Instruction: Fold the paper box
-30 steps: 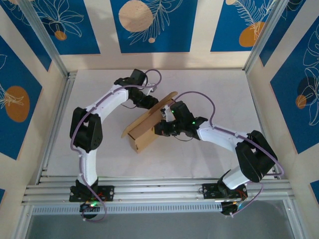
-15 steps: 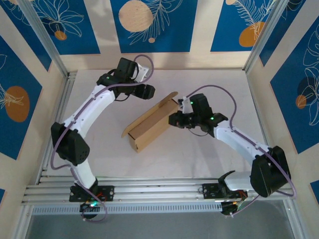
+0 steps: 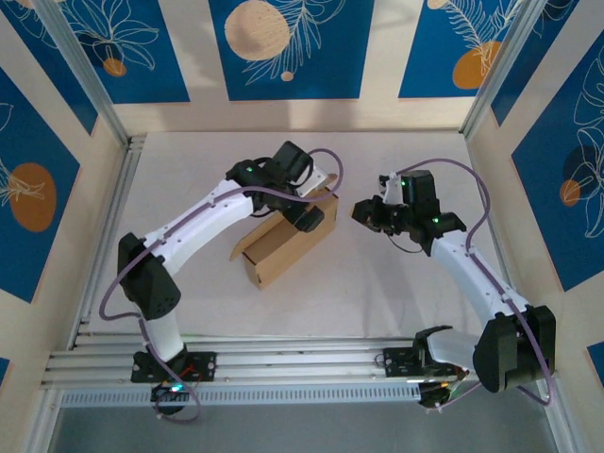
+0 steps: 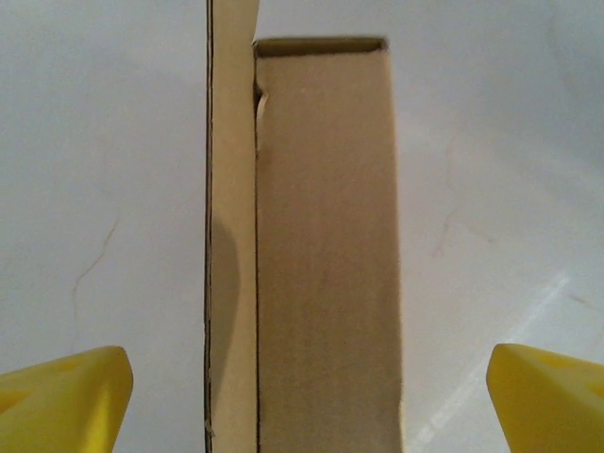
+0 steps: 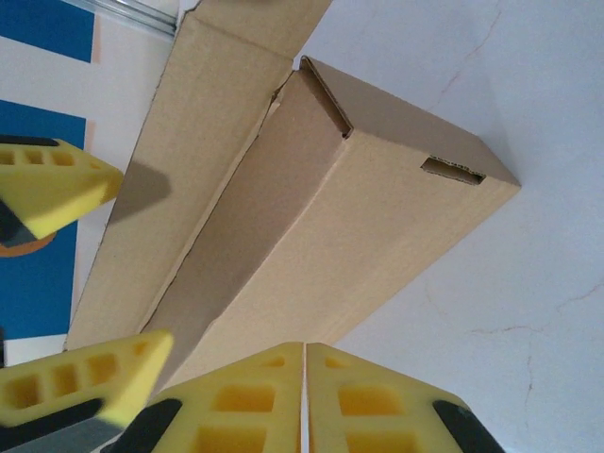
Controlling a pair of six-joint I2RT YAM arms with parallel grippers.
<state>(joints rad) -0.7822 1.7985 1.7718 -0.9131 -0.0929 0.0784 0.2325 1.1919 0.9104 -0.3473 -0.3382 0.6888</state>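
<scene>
Top external view: we see the paper box [image 3: 278, 250] lying slantwise on the white table [image 3: 396, 283], between the two arms (nearer the left one).
Box shape: we find it folded into a long shallow carton, one long flap [image 4: 231, 236] standing upright along its side, a slot [image 5: 451, 170] cut in a side wall.
Left gripper [image 3: 313, 209]: over the box's far end, yellow fingers [image 4: 61, 396] spread wide on either side of the cardboard and clear of it.
Right gripper [image 3: 362, 211]: just beside the box but apart from it, fingers [image 5: 245, 406] pressed together with nothing between.
</scene>
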